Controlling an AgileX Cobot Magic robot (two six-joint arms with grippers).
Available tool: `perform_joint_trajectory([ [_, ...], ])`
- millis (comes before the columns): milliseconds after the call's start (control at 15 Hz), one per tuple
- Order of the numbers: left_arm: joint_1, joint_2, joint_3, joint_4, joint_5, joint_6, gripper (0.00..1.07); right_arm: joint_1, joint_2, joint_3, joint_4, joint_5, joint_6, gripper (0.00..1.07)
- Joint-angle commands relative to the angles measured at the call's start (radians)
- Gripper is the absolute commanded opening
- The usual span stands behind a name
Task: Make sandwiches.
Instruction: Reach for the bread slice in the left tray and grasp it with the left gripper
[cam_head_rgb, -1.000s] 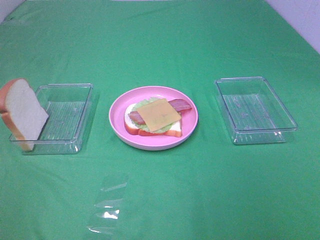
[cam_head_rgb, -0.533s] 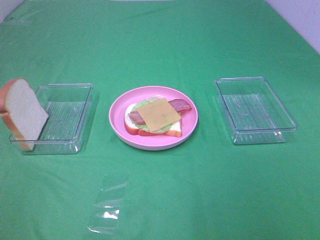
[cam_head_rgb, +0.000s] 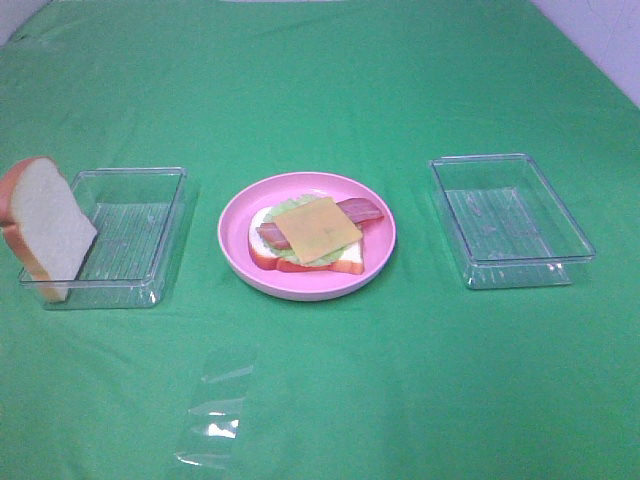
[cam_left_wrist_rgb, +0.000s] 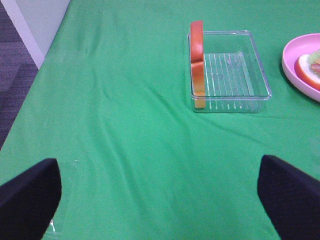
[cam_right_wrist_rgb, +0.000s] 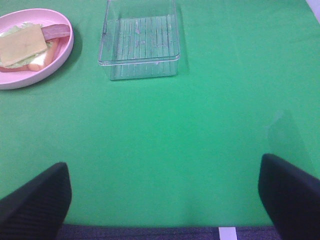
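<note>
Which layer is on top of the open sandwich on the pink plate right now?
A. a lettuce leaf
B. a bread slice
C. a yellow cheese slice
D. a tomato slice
C: the yellow cheese slice lies uppermost on the stack, over the bacon and lettuce; the other bread slice leans at the left tray.

Left gripper (cam_left_wrist_rgb: 160, 200): only the two black fingertips (cam_left_wrist_rgb: 30, 195) show, cut off by the wrist picture's lower edge; the pink plate (cam_left_wrist_rgb: 295, 67) ahead of it is cropped at the side. Right gripper (cam_right_wrist_rgb: 165, 200): fingertips likewise cropped; the plate's far side is cut off. Neither arm appears in the high view. The cheese slice (cam_head_rgb: 316, 229) hides most of the lettuce (cam_head_rgb: 290, 207), bacon (cam_head_rgb: 362, 210) and lower bread slice (cam_head_rgb: 262, 250).
</note>
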Motion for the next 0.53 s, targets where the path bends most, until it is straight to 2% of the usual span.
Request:
perform_joint_trajectory([
  [67, -0.005, 0.058, -0.019, 0.0, -0.036, -0.008, 1.0, -0.002, -0.028, 0.003, 0.005, -0.004, -0.012, 0.98],
  [133, -0.005, 0.157, -0.051, 0.0, -0.12, -0.042, 1.0, -0.002, -0.028, 0.003, 0.005, -0.004, -0.012, 0.98],
  [200, -0.005, 0.227, -0.066, 0.0, -0.15, -0.053, 1.0, -0.002, -0.028, 0.003, 0.005, -0.004, -0.012, 0.98],
  [533, -0.005, 0.624, -0.199, 0.0, -0.174, -0.055, 1.0, -0.002, -0.028, 0.003, 0.005, -0.004, -0.012, 0.98],
])
